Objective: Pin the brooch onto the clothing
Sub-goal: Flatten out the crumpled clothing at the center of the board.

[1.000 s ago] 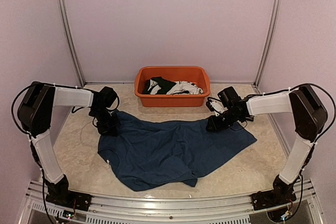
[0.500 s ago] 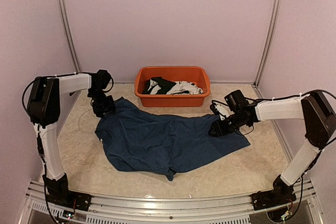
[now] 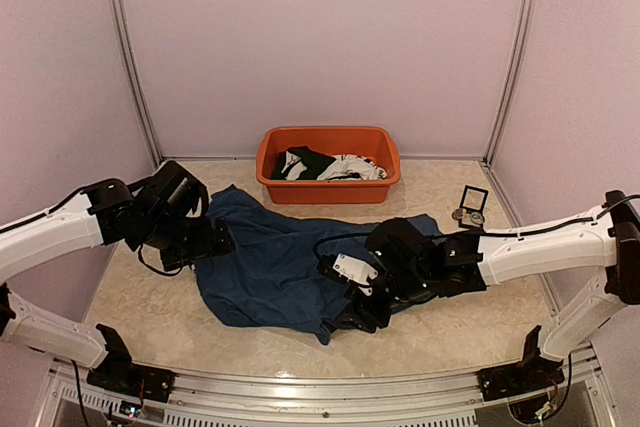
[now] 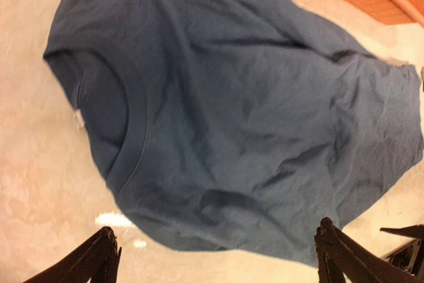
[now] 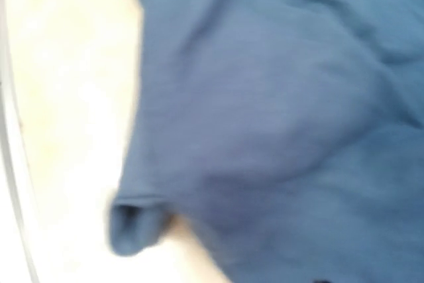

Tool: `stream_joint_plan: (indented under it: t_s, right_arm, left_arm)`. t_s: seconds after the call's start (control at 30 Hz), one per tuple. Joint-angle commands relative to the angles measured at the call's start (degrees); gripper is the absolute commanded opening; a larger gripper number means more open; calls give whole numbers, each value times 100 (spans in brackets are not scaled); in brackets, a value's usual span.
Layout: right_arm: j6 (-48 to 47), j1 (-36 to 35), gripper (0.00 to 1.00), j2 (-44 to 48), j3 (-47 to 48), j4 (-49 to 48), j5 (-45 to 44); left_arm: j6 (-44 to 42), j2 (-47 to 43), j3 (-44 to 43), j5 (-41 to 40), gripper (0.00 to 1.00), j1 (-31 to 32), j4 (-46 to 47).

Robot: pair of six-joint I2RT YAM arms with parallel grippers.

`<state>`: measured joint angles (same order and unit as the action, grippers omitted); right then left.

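Left gripper (image 4: 215,230) hangs with fingers (image 4: 99,260) spread wide and nothing between them above the navy T-shirt (image 3: 270,257), which lies rumpled across the table (image 3: 150,317) just in front of the orange tub (image 3: 328,193); the right gripper (image 3: 358,315) sits low over the shirt's near hem, clenched or released I cannot tell. Inside the tub lies a heap of black and white garments (image 3: 328,165). Near the table's right edge stands a small dark-framed square (image 3: 473,197).

Left tool (image 4: 215,230), jaws wide apart
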<state>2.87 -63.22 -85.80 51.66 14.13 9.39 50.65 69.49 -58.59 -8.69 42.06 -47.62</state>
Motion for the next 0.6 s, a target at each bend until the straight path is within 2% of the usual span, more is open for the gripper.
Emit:
stream_joint_plan:
  t_s: [0.0, 0.17, 0.33, 0.57]
  right_arm:
    - [321, -636, 65, 64, -241, -184, -855]
    - [695, -1193, 70, -433, -181, -373, -1382]
    - [1047, -1339, 70, -1091, 66, -312, -1926]
    - [1340, -1351, 67, -1404, 251, -336, -2248]
  left_arm:
    - [1164, -1086, 573, -687, 99, 684, -259]
    - [1577, -1615, 585, -1183, 99, 1216, -793]
    - [1653, -1450, 406, -1468, 99, 1491, -1026]
    - [1650, -1257, 381, -1578, 99, 1685, -910]
